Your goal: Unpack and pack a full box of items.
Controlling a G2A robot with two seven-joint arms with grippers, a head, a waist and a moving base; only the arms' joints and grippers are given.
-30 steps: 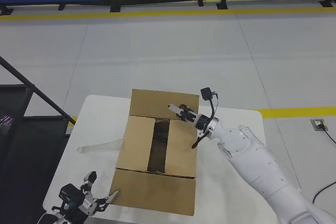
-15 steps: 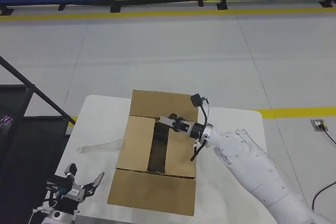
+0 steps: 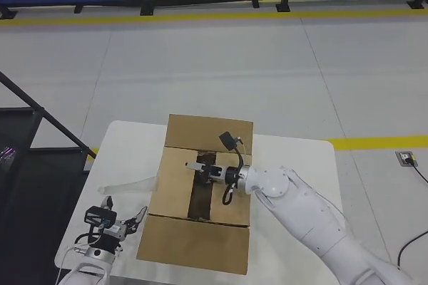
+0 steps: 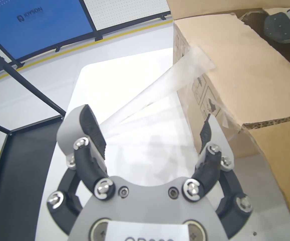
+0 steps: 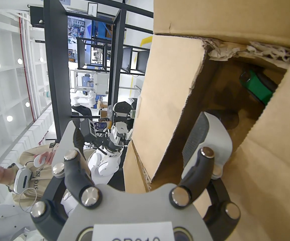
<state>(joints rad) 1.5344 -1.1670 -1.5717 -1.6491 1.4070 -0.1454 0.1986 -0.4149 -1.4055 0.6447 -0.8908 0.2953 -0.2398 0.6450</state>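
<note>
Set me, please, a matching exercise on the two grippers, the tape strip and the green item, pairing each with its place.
Things:
1. right gripper
2. left gripper
3. tape strip
4. green item

Places:
A. down inside the box
B. open, over the table beside the box
C. open, at the gap in the box's top
D. stuck to the box's side, trailing out over the table

Pairs: 1-C; 2-B; 3-D; 4-A.

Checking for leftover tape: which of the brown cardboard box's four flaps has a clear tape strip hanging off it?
The long flap on the left gripper's side: the clear tape strip trails from its outer edge onto the white table.
</note>
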